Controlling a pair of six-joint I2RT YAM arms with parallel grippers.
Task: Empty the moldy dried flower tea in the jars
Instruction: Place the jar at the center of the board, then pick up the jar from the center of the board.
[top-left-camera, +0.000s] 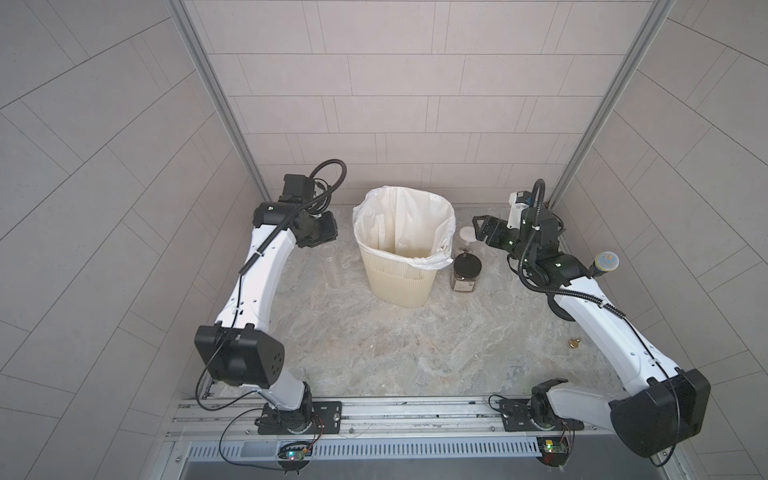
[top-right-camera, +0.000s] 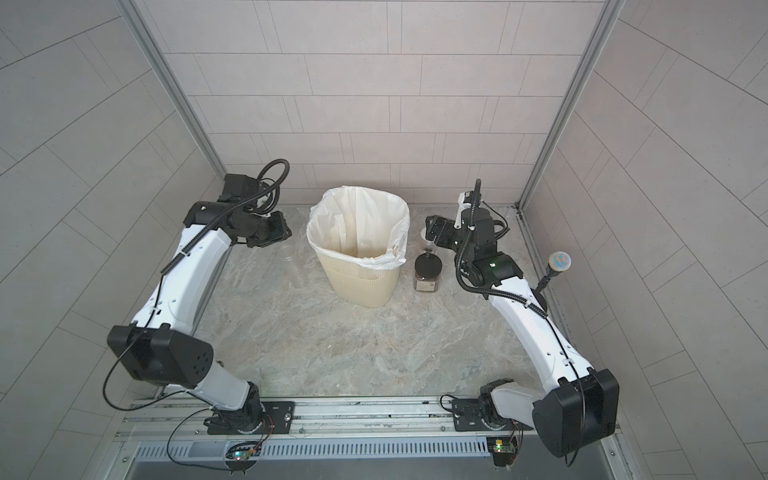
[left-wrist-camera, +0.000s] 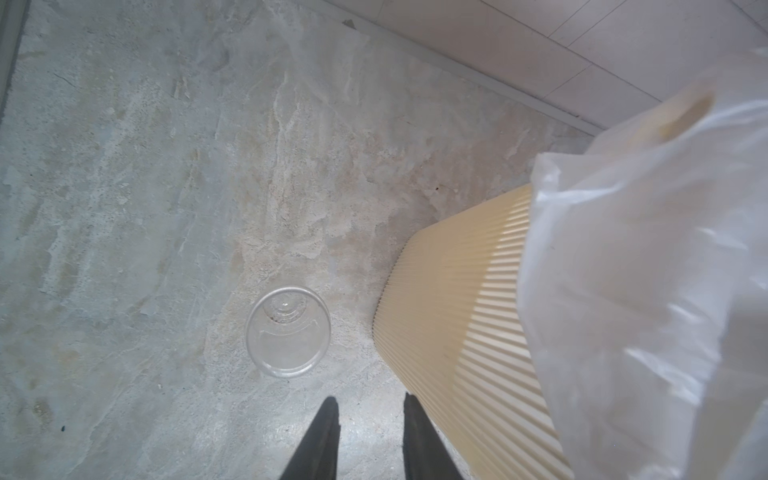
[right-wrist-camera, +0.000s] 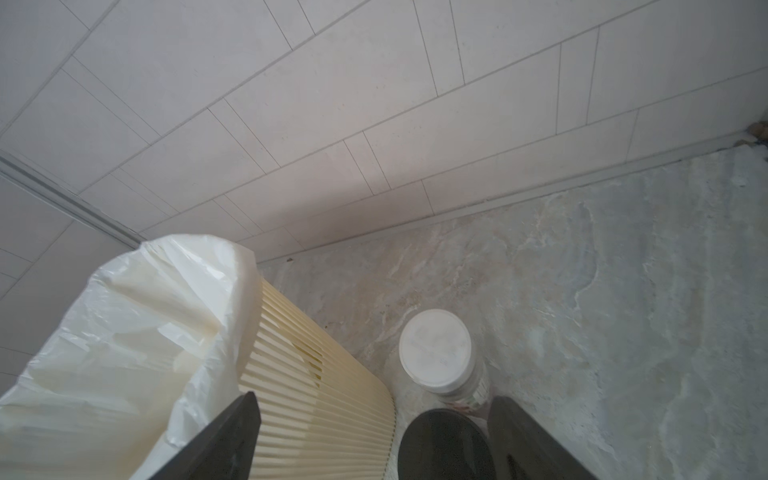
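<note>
Marbled grey tabletop (top-left-camera: 395, 345), pale tiled walls (top-left-camera: 374, 83)

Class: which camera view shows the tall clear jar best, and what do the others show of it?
The left wrist view: it looks down into the tall clear jar, open mouth to base. In both top views it is only a faint see-through outline beside the bin. The right wrist view misses it.

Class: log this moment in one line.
left gripper open, near tall clear jar | right gripper open, above black-lidded jar | nothing held
</note>
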